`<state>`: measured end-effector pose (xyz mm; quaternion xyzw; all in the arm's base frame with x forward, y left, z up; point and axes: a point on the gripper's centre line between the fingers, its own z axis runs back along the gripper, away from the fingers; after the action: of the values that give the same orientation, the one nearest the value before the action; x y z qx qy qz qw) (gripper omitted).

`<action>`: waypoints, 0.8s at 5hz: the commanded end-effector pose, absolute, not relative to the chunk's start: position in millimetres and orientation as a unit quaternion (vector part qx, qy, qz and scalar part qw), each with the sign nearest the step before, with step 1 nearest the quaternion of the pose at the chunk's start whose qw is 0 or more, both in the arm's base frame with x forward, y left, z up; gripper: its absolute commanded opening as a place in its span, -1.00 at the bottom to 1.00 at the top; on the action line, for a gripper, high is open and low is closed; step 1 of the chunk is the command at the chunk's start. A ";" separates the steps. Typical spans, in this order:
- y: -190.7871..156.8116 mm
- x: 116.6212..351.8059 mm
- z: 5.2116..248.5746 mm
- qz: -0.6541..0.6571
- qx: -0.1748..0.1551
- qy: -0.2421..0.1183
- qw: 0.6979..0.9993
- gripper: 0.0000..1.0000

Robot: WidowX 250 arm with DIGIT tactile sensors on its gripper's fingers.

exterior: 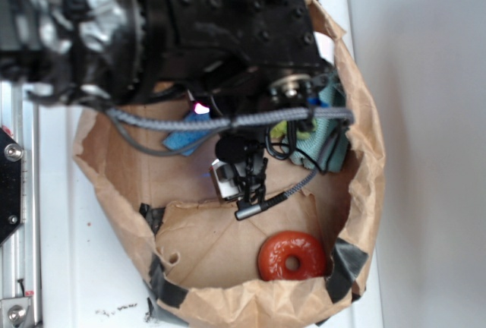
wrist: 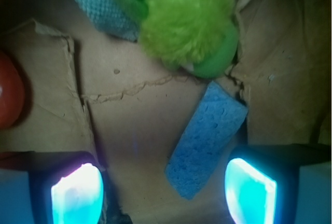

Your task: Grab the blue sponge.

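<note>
The blue sponge [wrist: 207, 138] is a small flat light-blue speckled rectangle. It lies at a slant on the brown paper floor. In the exterior view the sponge [exterior: 184, 138] is partly hidden under cables and the arm. My gripper [wrist: 163, 190] is open and empty, with its two glowing fingers [wrist: 78, 193] wide apart above the floor. The sponge's lower end lies between them, closer to the right finger and touching neither. In the exterior view the gripper [exterior: 199, 111] is mostly hidden under the black arm.
A green plush toy [wrist: 187, 22] and a teal cloth [wrist: 101, 6] lie just beyond the sponge. A red ring [exterior: 291, 256] sits at the near side, and it also shows in the wrist view [wrist: 9, 97]. Raised brown paper walls [exterior: 364, 153] surround everything.
</note>
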<state>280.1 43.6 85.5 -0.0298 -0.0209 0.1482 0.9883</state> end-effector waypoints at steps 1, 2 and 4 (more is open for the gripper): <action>56.3 284.6 104.0 0.158 -0.026 -0.054 0.986 1.00; 56.3 284.6 104.0 0.158 -0.026 -0.054 0.986 1.00; 62.6 284.9 67.1 0.305 -0.080 -0.135 0.939 1.00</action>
<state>281.6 56.2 51.5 -0.0785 -0.1075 0.3042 0.9433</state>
